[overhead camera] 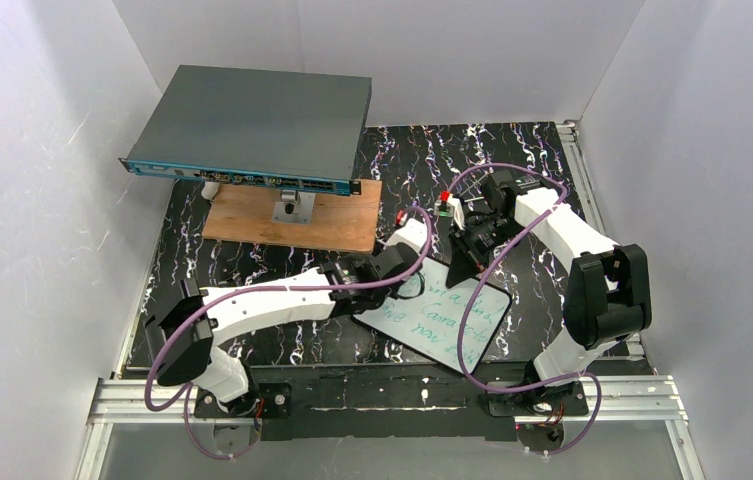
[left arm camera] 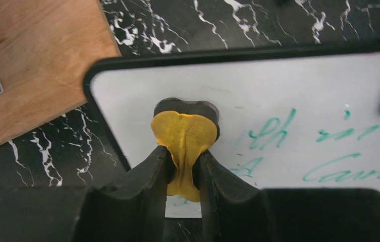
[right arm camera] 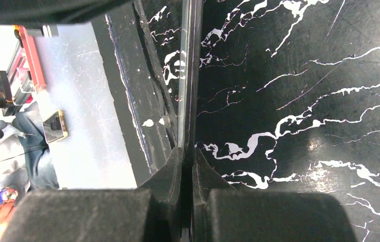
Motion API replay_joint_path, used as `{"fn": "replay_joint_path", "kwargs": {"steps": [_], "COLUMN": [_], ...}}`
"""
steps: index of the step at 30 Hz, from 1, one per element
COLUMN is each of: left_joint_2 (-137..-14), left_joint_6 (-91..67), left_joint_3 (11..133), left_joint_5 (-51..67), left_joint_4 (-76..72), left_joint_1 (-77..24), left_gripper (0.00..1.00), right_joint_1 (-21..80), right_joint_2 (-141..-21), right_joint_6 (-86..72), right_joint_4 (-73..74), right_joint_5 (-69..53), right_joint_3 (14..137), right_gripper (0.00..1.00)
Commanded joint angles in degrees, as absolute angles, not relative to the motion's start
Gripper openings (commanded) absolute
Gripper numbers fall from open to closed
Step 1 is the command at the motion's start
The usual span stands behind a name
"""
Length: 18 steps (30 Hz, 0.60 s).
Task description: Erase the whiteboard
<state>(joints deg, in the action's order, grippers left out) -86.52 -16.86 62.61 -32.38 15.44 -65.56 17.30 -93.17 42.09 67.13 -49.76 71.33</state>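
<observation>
Whiteboard point(overhead camera: 442, 318) spot, anyone?

> Held up at a tilt over the black marbled table point(overhead camera: 532, 165), front middle, between the two arms, turned a bit askew. Green scribbles across most of it, plain white at the corner nearest the plank

And the grippers?

> Left gripper point(left arm camera: 182, 157) clamped tight on a yellow eraser point(left arm camera: 185, 128), dark pad pressed down on the board just inside that white corner. Right gripper point(right arm camera: 186, 154) pinched shut on the board's thin far edge, seen edge-on from the right wrist view

Anything else around?

> Grey box point(overhead camera: 252, 125) with a blue front edge at the back left, propped above a wooden plank point(overhead camera: 282, 215), well apart from the board
</observation>
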Motion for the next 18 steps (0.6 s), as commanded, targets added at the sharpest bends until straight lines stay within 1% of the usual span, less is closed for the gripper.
{"fn": "replay_joint_path", "kwargs": {"steps": [1,8,13,18], "left_joint_2": [-83.4,-83.3,-82.1,-83.4], "left_joint_6": [-14.1,-15.1,-15.0,-16.4], "left_joint_3": [63.7,61.5,58.1,57.0], "left_joint_5": [-32.7,-27.5,-27.0,-27.6], "left_joint_4": [12.7,9.3,5.2,4.3], "left_joint_1": [-60.0,-61.1,-66.1,-70.2], "left_gripper": [0.00,0.00,0.00,0.00], "right_joint_1": [17.8,17.8,17.8,17.8], "right_joint_2": [-92.4,-92.4,-92.7,-92.8], "right_joint_6": [46.1,46.2,46.2,46.2], "right_joint_4": [66.1,65.9,66.1,66.0], "right_joint_5": [-52.4,-52.3,-52.4,-52.4], "right_joint_3": [71.5,71.3,71.4,71.4], "right_gripper": [0.01,0.01,0.01,0.01]}}
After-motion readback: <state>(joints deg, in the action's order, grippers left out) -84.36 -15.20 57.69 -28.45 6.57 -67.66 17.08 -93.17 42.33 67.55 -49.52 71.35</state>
